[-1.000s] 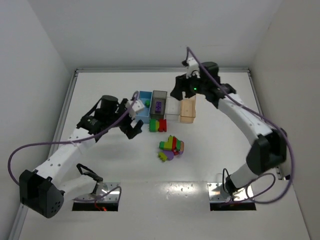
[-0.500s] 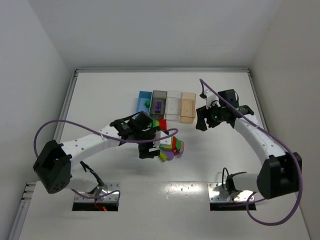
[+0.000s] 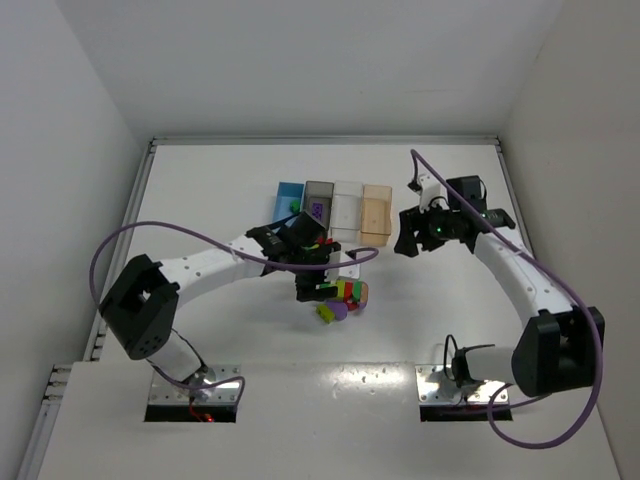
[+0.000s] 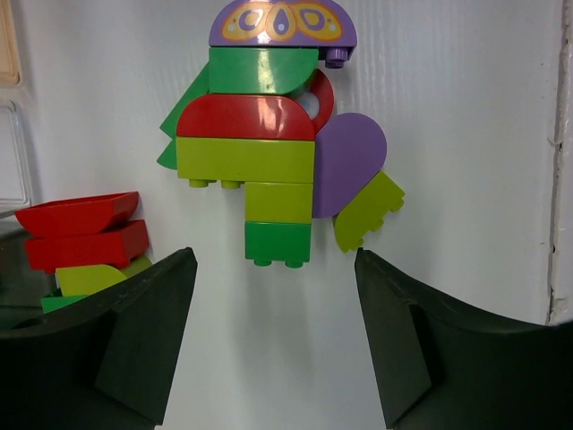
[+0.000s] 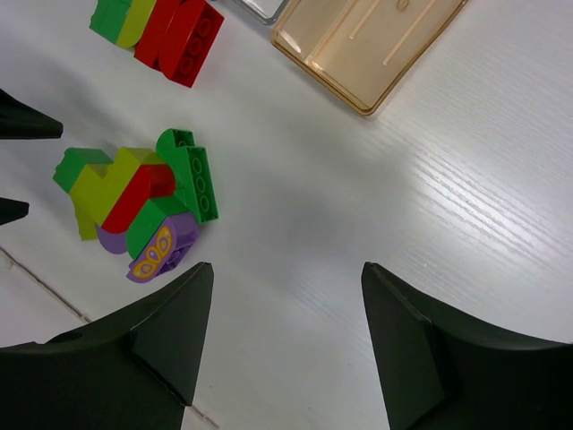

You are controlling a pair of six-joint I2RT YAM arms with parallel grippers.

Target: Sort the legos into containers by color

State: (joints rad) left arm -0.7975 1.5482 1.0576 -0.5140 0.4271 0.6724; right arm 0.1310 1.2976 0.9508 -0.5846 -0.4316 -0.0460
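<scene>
Near the middle of the white table [image 3: 200, 190], a little toward its near edge, lies a lego cluster [image 3: 342, 298] [image 4: 260, 152] [image 5: 134, 197] of glossy pieces pressed together. It has a square green brick nearest the wrist, then yellow-green bricks, a red round-topped piece and a green curved piece. At the far end is a purple half-round cap printed with a yellow pattern. A flat purple half-disc and a tilted yellow-green brick lie against one side.

The left gripper [image 3: 312, 288] [image 4: 273, 296] has its dark fingers spread wide. The cluster's green end brick sits right at the mouth of the gap, touching neither finger.

Just beyond, toward the far edge, a small stack [image 3: 325, 244] [image 4: 81, 242] [image 5: 161, 31] of red, yellow-green and green bricks stands partly hidden by the left arm.

The right gripper [image 3: 408, 243] [image 5: 286, 278] hangs over bare, finely grained tabletop nearer the right edge. Its fingers are also apart and hold nothing, and the cluster lies well off to its side.

Farthest, four open rectangular bins form a touching row:
- The blue bin [image 3: 286, 190] holds a green brick [image 3: 294, 206].
- The dark grey bin [image 3: 319, 188] holds a purple brick [image 3: 317, 210].
- The clear bin [image 3: 346, 210] comes next.
- The translucent tan-orange bin [image 3: 376, 212] [image 5: 367, 40] ends the row.
</scene>
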